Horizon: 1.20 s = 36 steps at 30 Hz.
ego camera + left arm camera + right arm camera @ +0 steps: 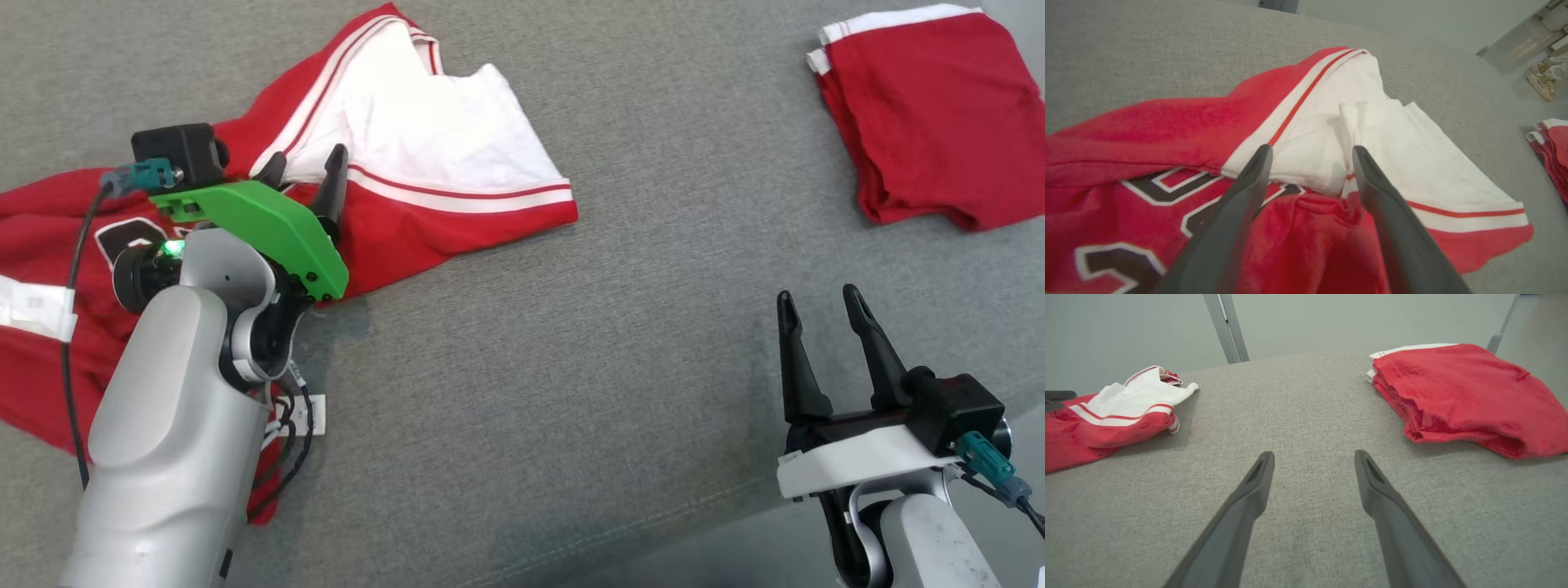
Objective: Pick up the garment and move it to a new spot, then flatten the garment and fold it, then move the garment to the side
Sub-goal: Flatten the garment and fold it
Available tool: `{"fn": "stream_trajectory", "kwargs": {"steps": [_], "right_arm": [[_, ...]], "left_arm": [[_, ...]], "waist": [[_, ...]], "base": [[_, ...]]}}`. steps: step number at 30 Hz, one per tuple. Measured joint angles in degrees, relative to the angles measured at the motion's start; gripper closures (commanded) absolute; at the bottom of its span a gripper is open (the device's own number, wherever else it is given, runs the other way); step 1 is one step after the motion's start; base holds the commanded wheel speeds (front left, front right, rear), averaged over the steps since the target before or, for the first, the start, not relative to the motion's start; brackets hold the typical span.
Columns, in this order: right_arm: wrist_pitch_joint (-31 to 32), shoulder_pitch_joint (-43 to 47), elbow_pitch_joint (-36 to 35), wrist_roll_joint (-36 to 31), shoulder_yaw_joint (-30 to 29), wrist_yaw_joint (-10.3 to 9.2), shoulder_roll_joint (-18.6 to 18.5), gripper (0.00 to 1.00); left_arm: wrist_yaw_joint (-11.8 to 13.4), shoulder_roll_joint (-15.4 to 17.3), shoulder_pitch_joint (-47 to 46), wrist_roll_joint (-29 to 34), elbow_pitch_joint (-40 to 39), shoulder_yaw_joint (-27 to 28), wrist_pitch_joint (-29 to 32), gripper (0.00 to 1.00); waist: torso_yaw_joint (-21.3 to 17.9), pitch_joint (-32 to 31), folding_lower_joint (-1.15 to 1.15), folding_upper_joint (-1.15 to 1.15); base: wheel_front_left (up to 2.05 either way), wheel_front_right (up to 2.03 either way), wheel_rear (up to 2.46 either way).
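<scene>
Plainly, we saw the left end effector (304,157) spread over a crumpled red-and-white jersey (457,155); the right end effector (818,294) was spread too.

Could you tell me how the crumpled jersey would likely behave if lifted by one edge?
Probably floppy: the jersey lies in soft folds, so it should drape. Likely light, being thin cloth; unlikely to slip on the woven surface.
</scene>
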Motion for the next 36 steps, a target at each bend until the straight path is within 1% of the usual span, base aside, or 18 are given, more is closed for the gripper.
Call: {"fn": "stream_trajectory", "kwargs": {"steps": [6,8,12,13,14,15,19,23,28,30,33,36], "right_arm": [[0.0,0.1,-0.07,0.2,-0.41,0.0,-0.03,0.0],[0.0,0.36,-0.01,0.2,-0.53,0.0,-0.02,0.0],[0.0,0.52,0.19,0.33,-0.48,0.0,-0.02,0.0],[0.0,0.52,0.24,0.48,-0.35,0.0,-0.02,0.0],[0.0,0.52,0.29,0.55,-0.21,0.0,-0.02,0.0],[0.0,0.52,0.27,0.59,-0.08,0.0,-0.02,0.0],[0.0,0.67,0.74,0.62,-0.01,0.0,-0.01,0.0],[0.0,1.39,1.15,0.69,-0.18,0.0,-0.01,0.0],[0.0,2.0,1.49,1.27,-0.34,0.0,-0.01,0.0],[0.0,2.48,1.56,1.44,-0.51,0.0,0.0,0.0],[0.0,2.91,1.74,1.79,-0.64,0.0,-0.01,0.0],[0.0,2.91,2.08,2.08,-0.64,0.0,0.0,0.0]], "left_arm": [[-2.24,0.35,-3.08,-2.01,7.31,0.15,1.9,0.0],[-2.81,0.83,-3.26,-1.86,7.72,-0.33,1.88,0.0],[-3.38,0.3,-2.93,-1.94,7.98,-1.03,1.85,0.0],[-3.54,0.13,-2.71,-1.99,8.01,-1.2,1.63,0.18],[-3.75,0.09,-2.47,-1.98,8.0,-1.45,1.58,0.56],[-3.88,0.05,-2.23,-1.89,7.94,-1.79,1.24,1.0],[-5.13,-0.18,-1.21,0.38,6.75,-3.99,-2.01,1.0],[-5.89,-0.43,0.32,2.44,3.47,-6.65,-4.41,1.0],[-6.93,-1.55,5.6,5.22,-2.57,-12.05,-5.88,1.0],[-7.37,-1.79,8.33,7.45,-4.37,-15.43,-6.55,1.0],[-8.01,-2.82,12.77,7.88,-4.59,-19.28,-7.11,1.0],[-8.44,-3.24,14.75,8.79,-2.98,-21.95,-9.46,1.0]], "waist": [[-4.36,0.95,0.0,0.0],[-5.0,0.79,0.0,0.0],[-5.18,-0.16,0.0,0.0],[-5.14,-0.41,0.0,0.0],[-5.09,-0.65,0.0,0.0],[-5.04,-0.86,0.0,0.0],[-4.75,-1.79,0.0,0.0],[-4.66,-2.91,0.0,0.0],[-4.61,-4.46,0.0,0.0],[-4.58,-5.07,0.0,0.0],[-4.41,-5.76,0.0,0.0],[-4.23,-6.35,0.0,0.0]], "base": [[0.0,0.0,0.0],[0.0,0.0,0.0],[0.0,0.0,0.0],[0.0,0.0,0.0],[0.0,0.0,0.0],[0.0,0.0,0.0],[0.0,0.0,0.0],[0.0,0.0,0.0],[0.0,0.0,0.0],[0.0,0.0,0.0],[0.0,0.0,0.0],[0.0,0.0,0.0]]}}
